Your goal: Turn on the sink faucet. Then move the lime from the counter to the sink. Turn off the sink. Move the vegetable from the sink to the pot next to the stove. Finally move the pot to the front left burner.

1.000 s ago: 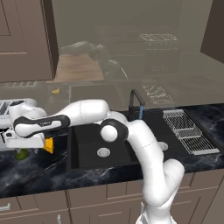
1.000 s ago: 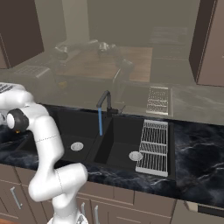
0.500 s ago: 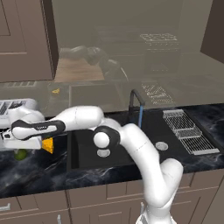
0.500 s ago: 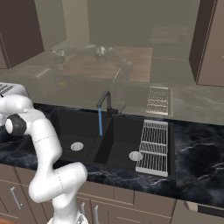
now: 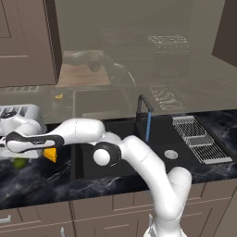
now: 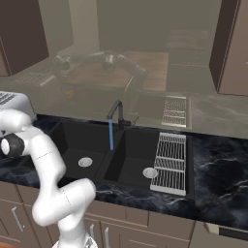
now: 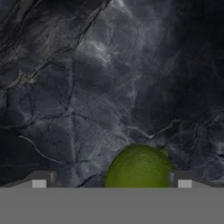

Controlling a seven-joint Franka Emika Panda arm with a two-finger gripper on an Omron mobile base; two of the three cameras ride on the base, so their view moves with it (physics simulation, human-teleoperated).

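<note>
The end effector [image 7: 111,183] hangs over the black marble desk [image 7: 87,87] with its jaws spread wide and nothing in them. In the hand view the lime [image 7: 139,168] lies on the desk at about 5 o'clock, between the two fingertips but nearer the right one. From the left base view the lime [image 5: 18,162] sits at 9 o'clock, just beside an orange cheese wedge [image 5: 51,154]. At 2 o'clock, blue water [image 5: 148,126] runs from the sink faucet [image 5: 142,109] into the sink [image 5: 185,148].

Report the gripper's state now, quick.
Gripper: open, jaws wide and holding nothing; the lime sits on the counter between the fingertips, nearer one of them.
</note>
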